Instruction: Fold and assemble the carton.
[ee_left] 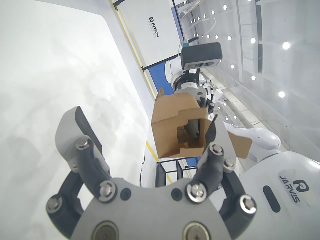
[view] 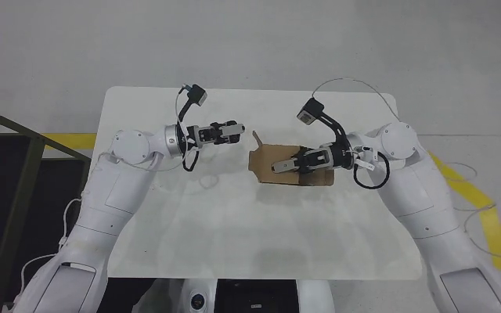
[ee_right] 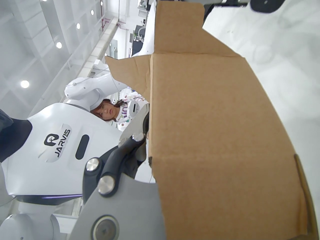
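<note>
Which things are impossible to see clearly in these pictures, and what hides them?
Second finger of the right pincer: right wrist view, behind the carton wall.
Near end of the carton and part of the left pincer: right wrist view, cut off by picture edges.
Flap folds of the carton: top view, too small, partly under the right pincer.

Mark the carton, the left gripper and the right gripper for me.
carton [view: 264, 159], top view, on its bare upper panel.
left gripper [ee_left: 145, 118], left wrist view, midway between its open fingers.
right gripper [view: 275, 167], top view, at its fingers' tips, on the carton.
</note>
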